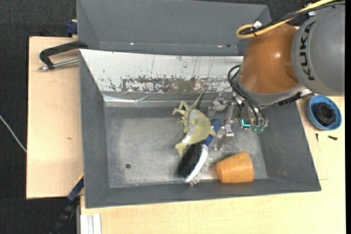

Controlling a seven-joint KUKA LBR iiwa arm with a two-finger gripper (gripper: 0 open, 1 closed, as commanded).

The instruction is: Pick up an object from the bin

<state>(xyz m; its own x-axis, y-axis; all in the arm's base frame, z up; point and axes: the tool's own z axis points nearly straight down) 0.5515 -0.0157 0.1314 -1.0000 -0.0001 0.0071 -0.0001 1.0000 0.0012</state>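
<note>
Here, hand [222,131] beside spiky yellow-green toy [196,123].

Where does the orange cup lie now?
The orange cup lies by the bin's front wall in the camera view, right of the black brush, below the gripper.

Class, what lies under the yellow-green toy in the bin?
The black brush seems to reach under the lower end of the toy, which lies beside the tool. Anything else beneath it is covered; around it the grey bin floor shows.
</note>
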